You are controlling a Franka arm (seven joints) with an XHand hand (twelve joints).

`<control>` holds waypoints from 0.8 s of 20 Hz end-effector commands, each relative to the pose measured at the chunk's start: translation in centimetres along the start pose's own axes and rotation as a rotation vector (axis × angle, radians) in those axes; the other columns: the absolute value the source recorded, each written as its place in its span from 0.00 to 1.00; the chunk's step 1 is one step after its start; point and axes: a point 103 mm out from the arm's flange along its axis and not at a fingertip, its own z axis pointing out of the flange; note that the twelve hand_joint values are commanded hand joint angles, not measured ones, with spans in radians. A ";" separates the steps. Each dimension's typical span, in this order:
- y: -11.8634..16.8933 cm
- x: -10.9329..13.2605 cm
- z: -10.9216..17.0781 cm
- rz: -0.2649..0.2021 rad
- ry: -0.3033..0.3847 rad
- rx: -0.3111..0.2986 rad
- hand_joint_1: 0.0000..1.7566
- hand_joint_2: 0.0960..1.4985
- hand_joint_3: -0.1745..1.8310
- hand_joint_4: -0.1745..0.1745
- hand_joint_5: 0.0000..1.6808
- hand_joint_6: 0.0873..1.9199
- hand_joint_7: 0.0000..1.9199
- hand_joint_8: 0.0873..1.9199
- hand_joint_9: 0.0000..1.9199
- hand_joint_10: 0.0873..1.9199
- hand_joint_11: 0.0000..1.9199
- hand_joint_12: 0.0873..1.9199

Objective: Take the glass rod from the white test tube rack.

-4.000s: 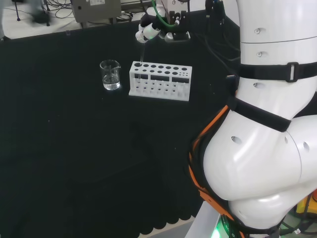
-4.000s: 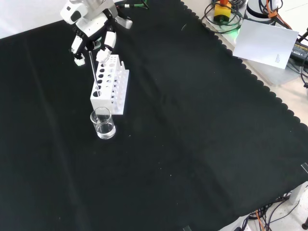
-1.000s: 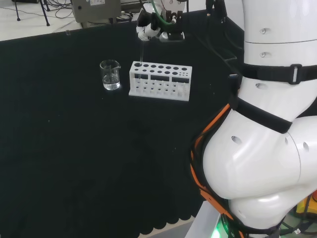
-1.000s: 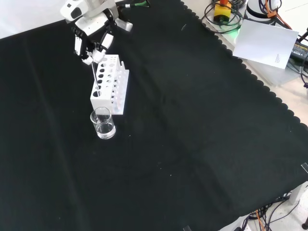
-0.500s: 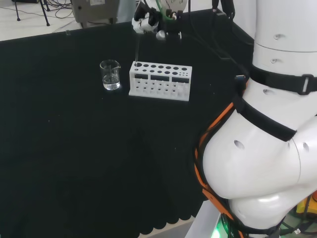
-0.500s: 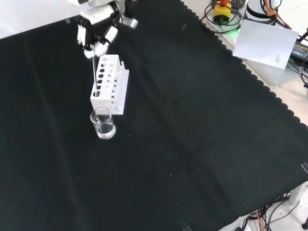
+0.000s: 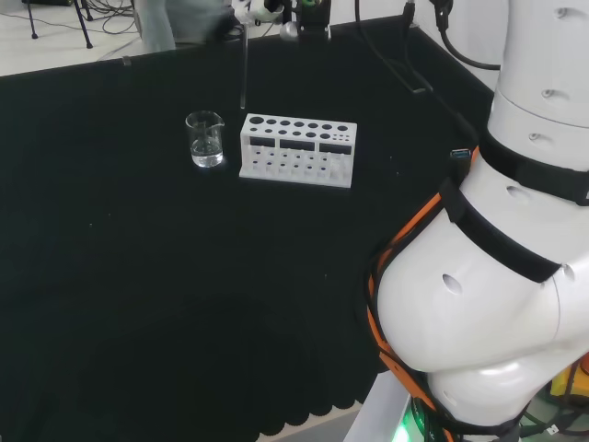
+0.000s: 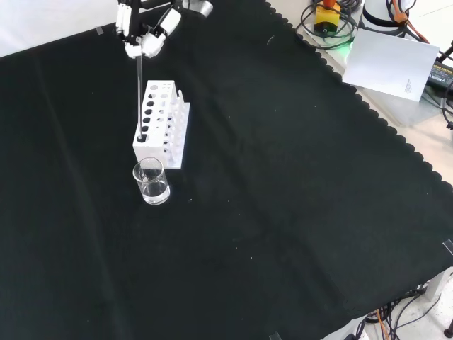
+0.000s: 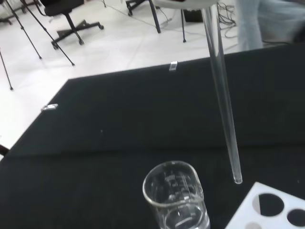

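Hand (image 8: 145,32) pinched rod (image 8: 139,95) above rack (image 8: 172,134) (tip barely clear); sideways swing risked clipping beaker (image 8: 151,181).

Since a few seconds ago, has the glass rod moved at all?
Yes. The glass rod has risen against the fixed white rack, lifted by the robot hand; its tip now clears the holes.

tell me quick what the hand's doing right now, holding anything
Hand: shut on the glass rod, pinched at its upper end; in the wrist view the rod's tip hangs clear above the white test tube rack.
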 end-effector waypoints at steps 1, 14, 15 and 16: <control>-1.8 1.9 -2.9 0.000 -0.056 0.029 0.74 0.73 0.00 0.00 0.75 0.09 0.60 0.53 0.89 0.38 0.91 0.29; -2.3 4.9 -3.5 -0.059 -0.068 0.008 0.74 0.73 0.00 0.00 0.76 0.07 0.60 0.54 0.90 0.38 0.91 0.30; -2.2 5.0 -3.5 -0.061 -0.069 0.009 0.74 0.73 0.00 0.00 0.76 0.07 0.60 0.54 0.90 0.38 0.91 0.30; -2.1 5.1 -3.4 -0.063 -0.068 0.011 0.74 0.73 0.00 0.00 0.76 0.07 0.60 0.54 0.90 0.38 0.91 0.30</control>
